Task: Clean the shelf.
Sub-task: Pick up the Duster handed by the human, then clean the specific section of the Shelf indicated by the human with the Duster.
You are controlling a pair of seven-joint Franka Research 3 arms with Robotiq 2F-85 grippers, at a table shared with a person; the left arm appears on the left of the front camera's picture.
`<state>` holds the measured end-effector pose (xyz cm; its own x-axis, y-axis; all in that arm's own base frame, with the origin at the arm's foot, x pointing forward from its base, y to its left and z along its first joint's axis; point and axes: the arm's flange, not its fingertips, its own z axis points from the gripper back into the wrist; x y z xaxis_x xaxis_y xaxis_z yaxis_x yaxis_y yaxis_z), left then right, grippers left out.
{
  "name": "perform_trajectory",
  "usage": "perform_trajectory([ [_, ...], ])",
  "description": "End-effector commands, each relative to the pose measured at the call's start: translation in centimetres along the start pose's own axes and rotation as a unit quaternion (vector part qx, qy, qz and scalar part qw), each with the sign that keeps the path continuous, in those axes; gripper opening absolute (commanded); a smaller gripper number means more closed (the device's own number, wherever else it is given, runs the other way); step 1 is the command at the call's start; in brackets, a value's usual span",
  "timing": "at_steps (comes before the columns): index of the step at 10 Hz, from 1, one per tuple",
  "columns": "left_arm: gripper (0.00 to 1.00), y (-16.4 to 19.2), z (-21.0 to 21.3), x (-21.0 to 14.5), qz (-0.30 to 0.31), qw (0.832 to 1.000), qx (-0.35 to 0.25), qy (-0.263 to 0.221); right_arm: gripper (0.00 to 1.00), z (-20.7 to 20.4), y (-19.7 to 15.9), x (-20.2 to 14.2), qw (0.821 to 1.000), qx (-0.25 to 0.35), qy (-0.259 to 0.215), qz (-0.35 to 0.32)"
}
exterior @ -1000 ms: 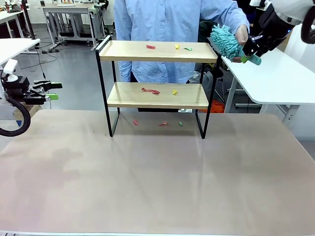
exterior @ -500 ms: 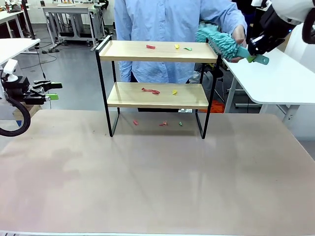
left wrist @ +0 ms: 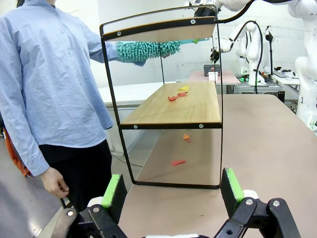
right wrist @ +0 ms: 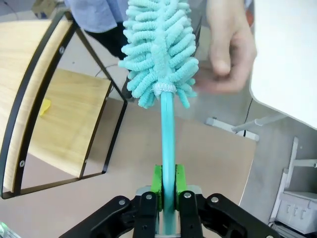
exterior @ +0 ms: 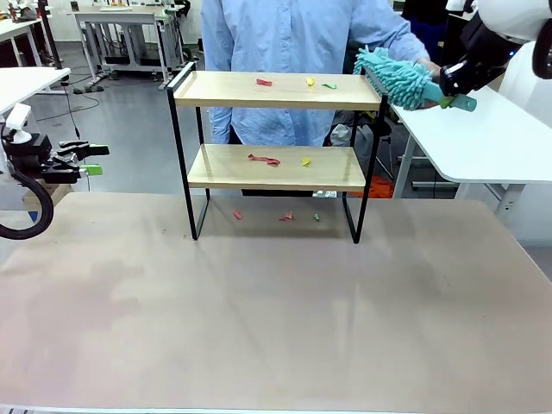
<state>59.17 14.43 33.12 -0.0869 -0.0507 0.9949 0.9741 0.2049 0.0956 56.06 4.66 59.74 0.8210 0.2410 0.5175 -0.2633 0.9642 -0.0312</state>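
— Where did everything stand?
— The shelf (exterior: 224, 89) stood at the twelve o'clock edge of the table (exterior: 276, 328). My right gripper (right wrist: 167, 189) was clamped on the handle of the teal duster (right wrist: 161, 54), whose head was at the three o'clock end of the top board. My left gripper (left wrist: 173, 193) hung wide and empty at nine o'clock.
— Which step?
— Tool in hand, I judged, with sweeping not yet begun. Next I'd need to carry the head level across the top board toward the scraps (exterior: 264, 82).
— Did the views differ?
— The right wrist view showed the person's hand (right wrist: 228, 49) just beside the head. The left wrist view showed scraps under the shelf.
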Motion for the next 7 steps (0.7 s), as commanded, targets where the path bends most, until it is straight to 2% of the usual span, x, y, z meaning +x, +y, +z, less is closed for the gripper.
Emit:
perform_trajectory([
  [1, 1.0, -0.08, -0.03, 0.15, -0.001, 1.0, -0.002, 0.003, 0.0, -0.17, 0.38, -0.17, 1.0, 0.005, 0.015, 0.003],
  [7, 1.0, -0.08, -0.03, 0.15, -0.001, 1.0, -0.002, 0.003, 0.0, -0.17, 0.38, -0.17, 1.0, 0.005, 0.015, 0.003],
])
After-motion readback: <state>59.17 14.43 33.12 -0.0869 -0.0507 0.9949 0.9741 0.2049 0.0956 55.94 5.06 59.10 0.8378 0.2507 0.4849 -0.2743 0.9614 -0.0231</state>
